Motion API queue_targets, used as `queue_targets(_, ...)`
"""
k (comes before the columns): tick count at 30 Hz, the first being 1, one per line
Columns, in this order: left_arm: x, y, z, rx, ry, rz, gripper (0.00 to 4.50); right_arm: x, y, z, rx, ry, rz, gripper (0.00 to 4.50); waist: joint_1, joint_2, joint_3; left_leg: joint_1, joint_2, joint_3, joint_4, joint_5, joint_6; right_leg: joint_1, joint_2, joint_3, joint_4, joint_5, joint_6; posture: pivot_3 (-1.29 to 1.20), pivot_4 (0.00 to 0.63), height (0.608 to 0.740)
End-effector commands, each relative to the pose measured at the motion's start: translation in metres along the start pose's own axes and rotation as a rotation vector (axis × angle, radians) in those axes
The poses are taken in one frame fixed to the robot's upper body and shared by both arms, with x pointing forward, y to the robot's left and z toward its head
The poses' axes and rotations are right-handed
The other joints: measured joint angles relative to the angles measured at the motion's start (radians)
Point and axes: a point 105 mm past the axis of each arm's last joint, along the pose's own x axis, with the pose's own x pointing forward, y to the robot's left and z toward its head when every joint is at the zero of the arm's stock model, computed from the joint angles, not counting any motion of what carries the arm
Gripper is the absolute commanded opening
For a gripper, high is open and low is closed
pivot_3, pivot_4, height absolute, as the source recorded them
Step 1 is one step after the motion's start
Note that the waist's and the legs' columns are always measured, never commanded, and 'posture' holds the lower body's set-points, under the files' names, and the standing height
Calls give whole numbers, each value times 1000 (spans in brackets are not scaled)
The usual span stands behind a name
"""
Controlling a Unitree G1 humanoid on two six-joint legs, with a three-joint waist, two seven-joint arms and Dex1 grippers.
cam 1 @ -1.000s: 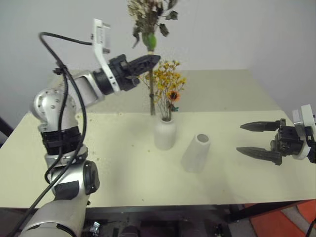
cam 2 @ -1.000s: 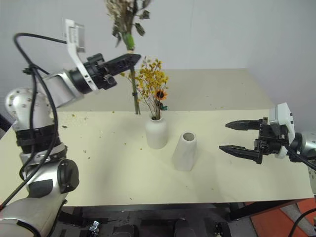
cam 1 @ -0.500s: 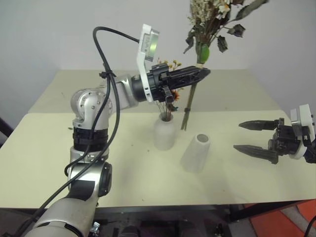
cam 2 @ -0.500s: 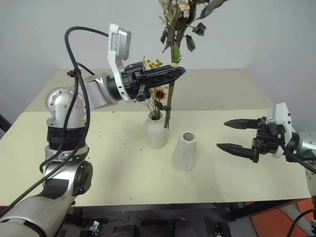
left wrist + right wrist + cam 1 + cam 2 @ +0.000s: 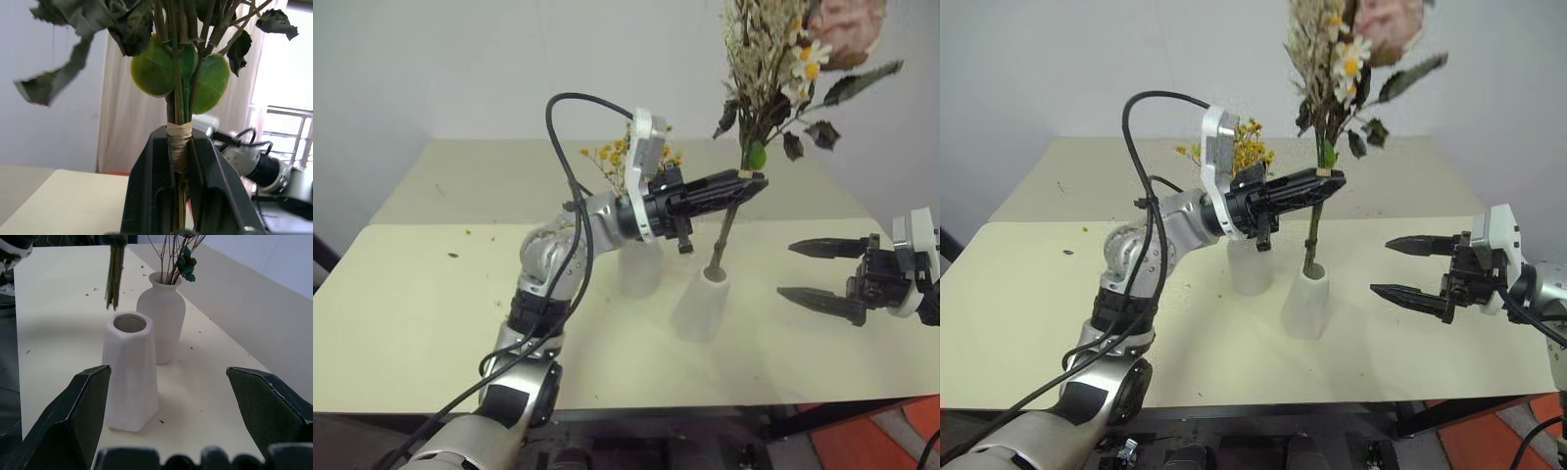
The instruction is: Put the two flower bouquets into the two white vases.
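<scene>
My left gripper [image 5: 752, 184] is shut on the taped stems of the larger bouquet [image 5: 775, 61], which has a pink rose, daisies and green leaves. The left wrist view shows the fingers [image 5: 146, 186] clamped around the tan binding. The bouquet stands nearly upright. Its stem ends [image 5: 115, 281] hang just above the mouth of the taller tapered white vase [image 5: 703, 305], slightly to one side. The squat white vase [image 5: 164, 318] behind it holds the yellow-orange bouquet [image 5: 617, 157]. It is partly hidden by my left arm. My right gripper [image 5: 785, 269] stands open to the right of the tapered vase, holding nothing.
Both vases stand mid-table on the cream tabletop [image 5: 421, 294], which carries scattered flower crumbs [image 5: 468, 233]. A pale wall rises behind the table. An orange object [image 5: 886, 441] lies on the floor past the table's front right corner.
My left arm has swung the larger bouquet to the right, from behind the squat vase to over the tapered vase. The right gripper has stayed in place.
</scene>
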Motion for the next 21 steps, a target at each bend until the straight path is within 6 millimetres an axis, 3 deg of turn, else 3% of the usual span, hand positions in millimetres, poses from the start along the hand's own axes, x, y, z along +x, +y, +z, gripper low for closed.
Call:
queue_targets(1,6,-3,-3,64,-2,-12,136,-5,-1,17,-60,-43,-21,4455,0,0,0,0,0,0,0,0,0,0,0,0,0,0,0,0,150,740)
queue_targets(4,7,-1,-11,56,0,1,136,-6,-1,17,-59,-43,-24,4455,1,0,0,0,0,0,0,0,0,0,0,0,0,0,0,0,150,740)
queue_targets(21,11,8,-5,29,-31,16,136,-5,1,16,-55,-49,-39,4455,1,0,0,1,0,0,0,0,0,1,0,0,0,0,0,0,150,740)
